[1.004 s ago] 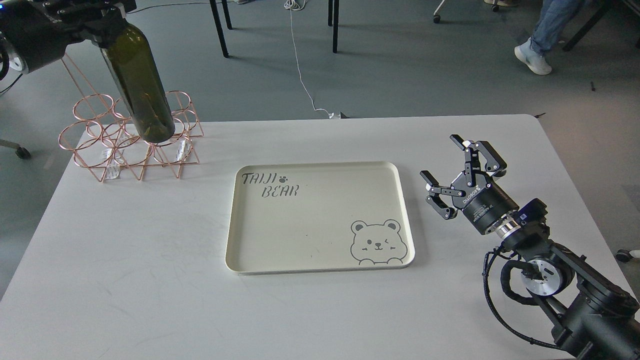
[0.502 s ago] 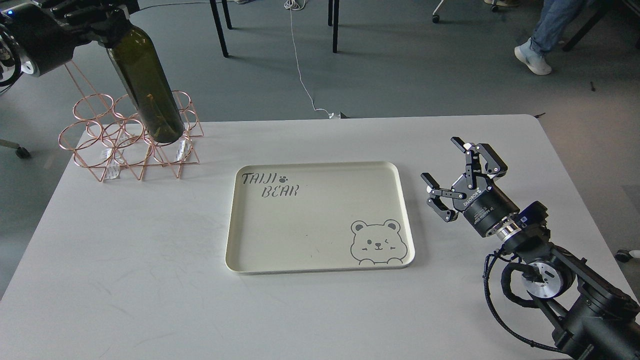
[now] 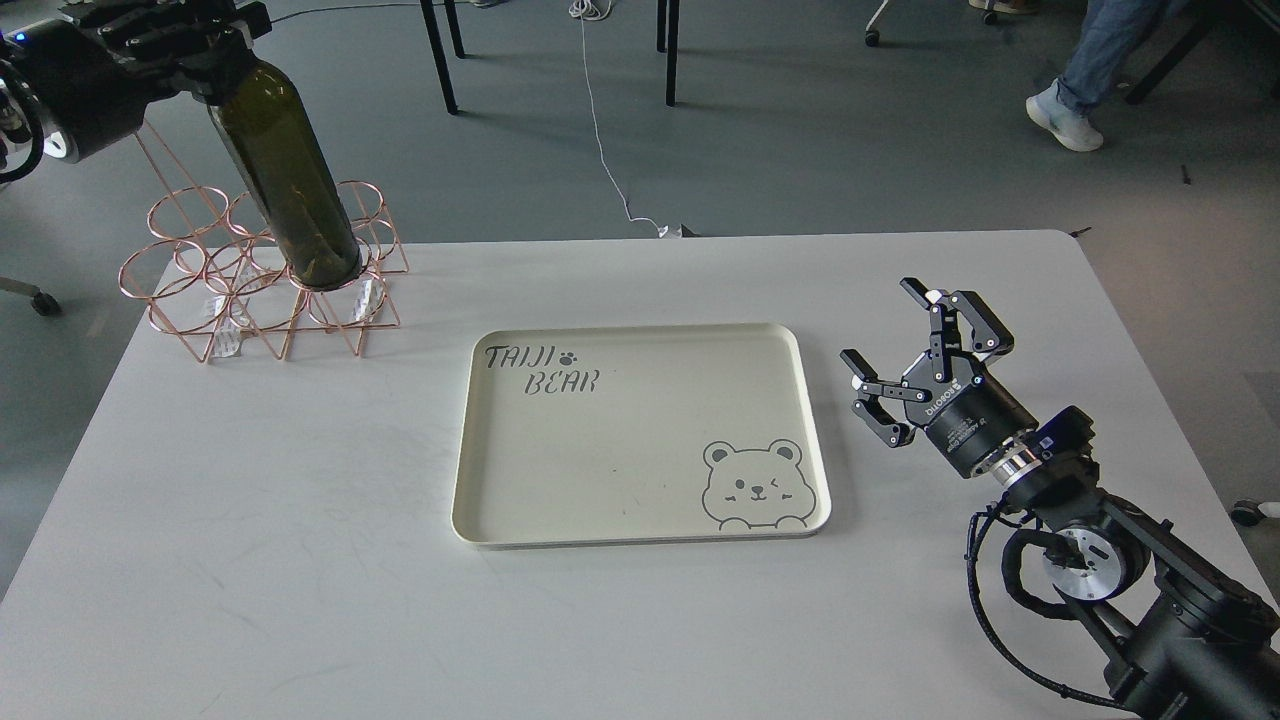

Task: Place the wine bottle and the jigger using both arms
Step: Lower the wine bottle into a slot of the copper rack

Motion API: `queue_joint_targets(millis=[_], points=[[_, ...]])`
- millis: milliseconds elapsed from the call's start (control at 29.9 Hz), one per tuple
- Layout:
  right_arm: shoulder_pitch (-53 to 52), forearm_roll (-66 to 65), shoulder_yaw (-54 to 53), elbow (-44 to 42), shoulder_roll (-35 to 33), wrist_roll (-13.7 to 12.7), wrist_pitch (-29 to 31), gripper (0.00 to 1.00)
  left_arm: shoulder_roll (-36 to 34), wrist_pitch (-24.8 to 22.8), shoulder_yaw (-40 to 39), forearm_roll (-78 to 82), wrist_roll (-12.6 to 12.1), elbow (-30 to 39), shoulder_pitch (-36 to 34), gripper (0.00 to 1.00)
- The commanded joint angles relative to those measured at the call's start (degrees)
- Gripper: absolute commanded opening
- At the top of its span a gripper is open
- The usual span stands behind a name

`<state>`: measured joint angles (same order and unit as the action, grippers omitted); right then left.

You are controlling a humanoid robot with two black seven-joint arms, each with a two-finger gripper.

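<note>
The dark olive-green wine bottle (image 3: 290, 185) hangs tilted at the far left, its base over the copper wire rack (image 3: 262, 275). My left gripper (image 3: 205, 50) is shut on the bottle's neck and shoulder at the top left corner; the neck is hidden by the fingers. My right gripper (image 3: 900, 345) is open and empty, just above the table to the right of the cream tray (image 3: 640, 520). The jigger is out of view.
The cream tray with "TAIJI BEAR" lettering and a bear drawing lies mid-table. The copper rack stands at the table's back left corner. Beyond the table are chair legs, a white cable on the floor and a person's leg at the far right.
The bottle's base moved a little right and down over the rack, then eased back slightly. My right gripper drifted a little down and toward me, still open.
</note>
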<state>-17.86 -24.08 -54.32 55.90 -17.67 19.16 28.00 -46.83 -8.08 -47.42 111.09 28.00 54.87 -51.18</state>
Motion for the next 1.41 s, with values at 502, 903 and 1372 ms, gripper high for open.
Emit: queue_joint_targets(millis=[502,903,1372], points=[[0.72,0.00,-0.70,0.35,0.00,0.00,0.00,0.98,2.44,1.49,2.60,-0.08,0.00,-3.89,0.38,0.21],[0.72,0.00,-0.79,0.35,0.00,0.00,0.00,0.98,4.02,2.11,4.00,-0.08,0.00,-5.12,0.56,0.24],[0.81,0.00,-0.79,0.35,0.00,0.00,0.00,0.98,5.43,3.34,5.76,-0.17,0.00,-6.79,1.35,0.27]])
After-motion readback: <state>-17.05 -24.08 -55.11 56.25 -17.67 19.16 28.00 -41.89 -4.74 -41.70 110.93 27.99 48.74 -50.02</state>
